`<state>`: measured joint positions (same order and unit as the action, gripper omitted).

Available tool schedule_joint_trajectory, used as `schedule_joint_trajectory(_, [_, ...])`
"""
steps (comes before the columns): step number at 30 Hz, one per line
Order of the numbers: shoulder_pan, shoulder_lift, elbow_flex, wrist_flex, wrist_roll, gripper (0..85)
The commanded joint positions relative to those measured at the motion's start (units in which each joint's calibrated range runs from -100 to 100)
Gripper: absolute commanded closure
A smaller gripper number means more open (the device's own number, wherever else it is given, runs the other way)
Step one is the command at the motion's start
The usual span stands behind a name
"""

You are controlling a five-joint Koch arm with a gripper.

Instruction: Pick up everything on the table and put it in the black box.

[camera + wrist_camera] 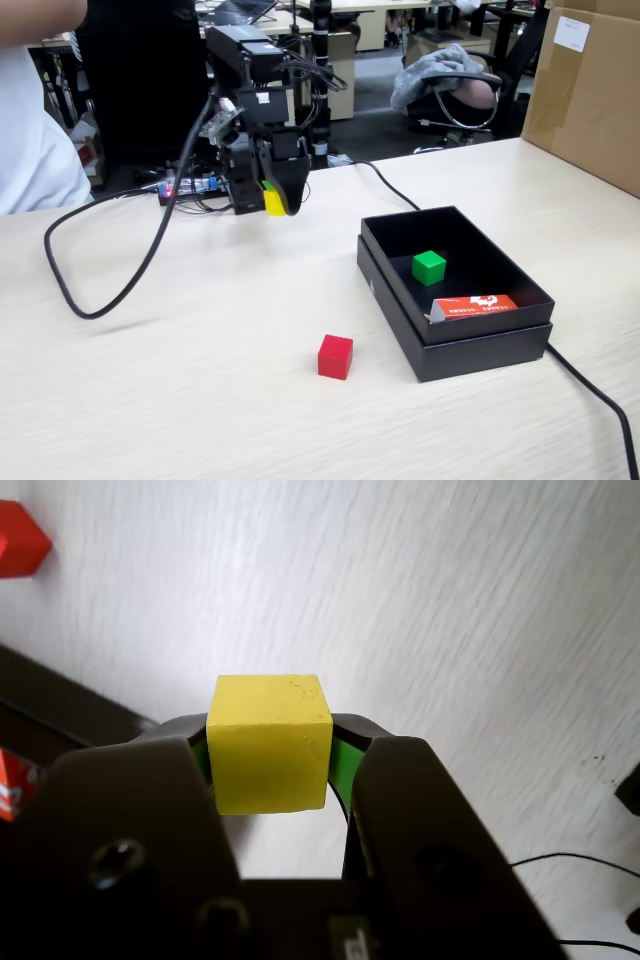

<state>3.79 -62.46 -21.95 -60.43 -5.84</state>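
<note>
My gripper (277, 203) is shut on the yellow cube (272, 201) and holds it above the table (200, 400), left of the black box (480, 345). In the wrist view the yellow cube (268, 742) sits clamped between the two black jaws, my gripper (270, 750) closed on its sides. The green cube (429, 267) lies inside the black box. The red cube (335, 356) rests on the table in front of the box's left side; a corner of it shows at the top left of the wrist view (20, 542).
A flat orange-red carton (475, 306) lies in the box near its front wall. Black cables (100, 290) loop over the table on the left and run behind and right of the box. A big brown carton (590, 90) stands at the back right.
</note>
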Motion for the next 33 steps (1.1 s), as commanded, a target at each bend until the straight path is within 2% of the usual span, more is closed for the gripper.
schedule_joint_trajectory(1, [1.42, -3.58, 3.19, 2.59, 0.54, 84.5])
schedule_joint_trajectory(7, [6.98, 12.14, 21.95, 2.68, 4.93, 84.5])
schedule_joint_trajectory(11, [8.6, 22.7, 33.47, 2.16, 6.4, 84.6])
schedule_joint_trajectory(12, [9.57, 31.19, 41.63, 1.04, 7.08, 84.5])
schedule_joint_trajectory(18, [11.33, 54.37, 57.86, 0.17, 7.52, 84.5])
schedule_joint_trajectory(21, [12.21, 74.57, 67.92, -3.63, 8.94, 84.5])
schedule_joint_trajectory(25, [12.21, 82.02, 70.28, -5.79, 9.47, 84.3])
schedule_joint_trajectory(33, [12.06, 84.09, 70.19, -7.51, 9.87, 84.3])
